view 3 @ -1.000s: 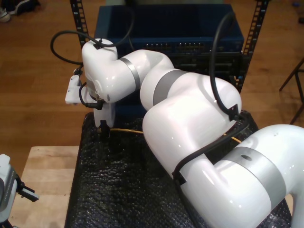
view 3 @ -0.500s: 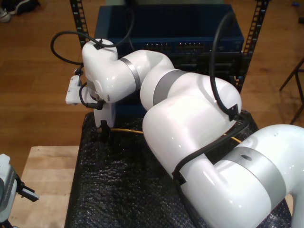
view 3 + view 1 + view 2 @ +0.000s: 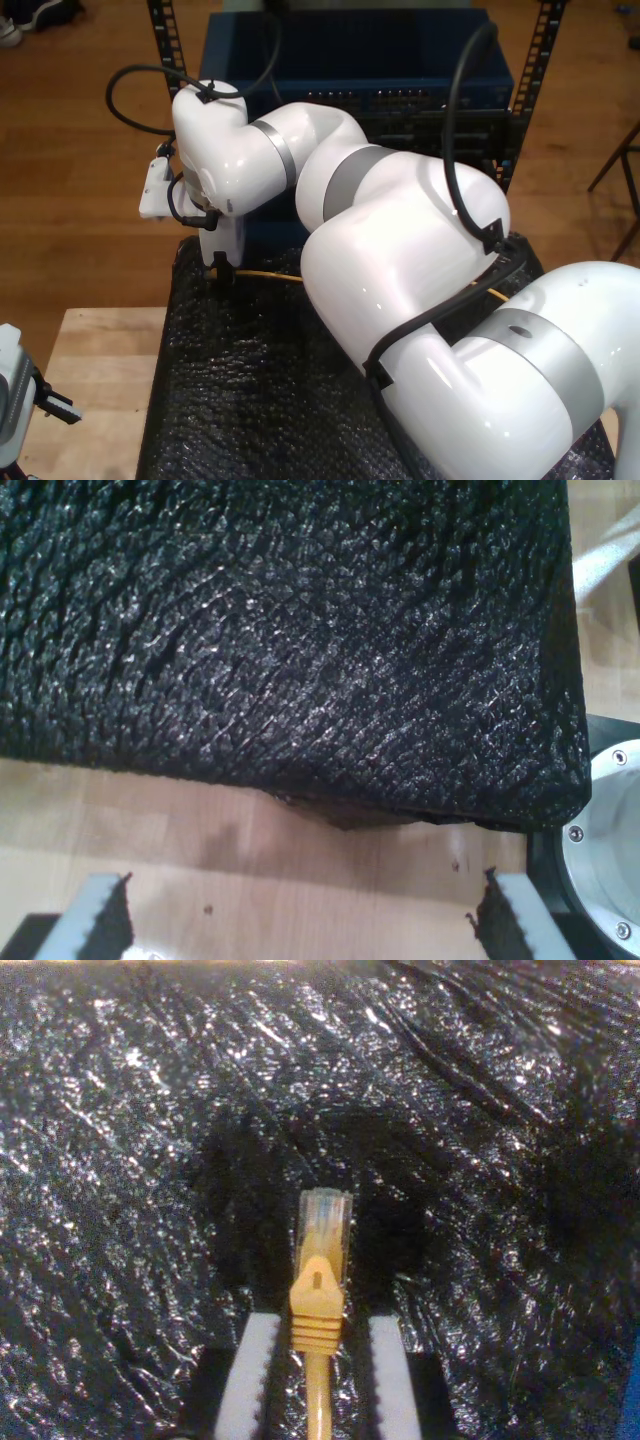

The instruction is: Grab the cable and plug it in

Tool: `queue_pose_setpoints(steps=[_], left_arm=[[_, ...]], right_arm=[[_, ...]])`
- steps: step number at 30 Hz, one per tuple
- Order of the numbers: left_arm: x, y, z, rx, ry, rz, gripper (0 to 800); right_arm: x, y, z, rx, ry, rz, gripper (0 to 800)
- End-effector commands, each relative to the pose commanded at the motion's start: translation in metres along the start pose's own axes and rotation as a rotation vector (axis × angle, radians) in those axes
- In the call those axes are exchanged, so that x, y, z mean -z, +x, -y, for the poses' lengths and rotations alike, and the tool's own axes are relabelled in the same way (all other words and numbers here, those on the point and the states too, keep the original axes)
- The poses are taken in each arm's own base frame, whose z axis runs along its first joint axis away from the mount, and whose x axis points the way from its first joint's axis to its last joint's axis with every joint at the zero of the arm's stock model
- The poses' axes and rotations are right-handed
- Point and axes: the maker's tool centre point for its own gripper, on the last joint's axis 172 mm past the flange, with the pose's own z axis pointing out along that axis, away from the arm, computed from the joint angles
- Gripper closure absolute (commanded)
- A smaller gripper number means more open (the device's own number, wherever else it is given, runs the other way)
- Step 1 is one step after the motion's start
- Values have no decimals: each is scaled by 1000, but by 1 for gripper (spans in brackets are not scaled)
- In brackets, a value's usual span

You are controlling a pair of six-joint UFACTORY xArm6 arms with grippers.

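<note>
Clamped by my second gripper (image 3: pixel 318 1360) just behind its clear plug: the cable (image 3: pixel 320 1290), above the black bubble wrap (image 3: pixel 130 1140) (crinkled, glossy), left of centre in the exterior view. My first gripper (image 3: pixel 300 920): fingers apart over the wooden table (image 3: pixel 250 850).

Figure: two-arm pose.
My second gripper (image 3: pixel 317 1380) points straight down, jaws nearly closed on the cable (image 3: pixel 318 1310); my first gripper (image 3: pixel 300 920) hovers low, jaws spread wide.
</note>
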Motion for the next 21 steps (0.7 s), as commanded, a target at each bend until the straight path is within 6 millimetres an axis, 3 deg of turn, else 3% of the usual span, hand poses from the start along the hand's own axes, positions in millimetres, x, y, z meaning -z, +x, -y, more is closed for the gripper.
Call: queue_pose_setpoints(steps=[4, 6, 12, 17, 21], left_arm=[[0, 0, 0, -1, 1, 1, 0], [0, 0, 0, -1, 1, 1, 0], [0, 0, 0, -1, 1, 1, 0], [0, 0, 0, 0, 0, 0, 0], [0, 0, 0, 0, 0, 0, 0]], right_arm=[[-2, -1, 1, 0, 4, 3, 629], [-1, 0, 0, 0, 1, 1, 681], [-2, 0, 2, 1, 4, 2, 703], [-3, 0, 2, -1, 6, 3, 791], [-1, -1, 2, 2, 8, 3, 793]])
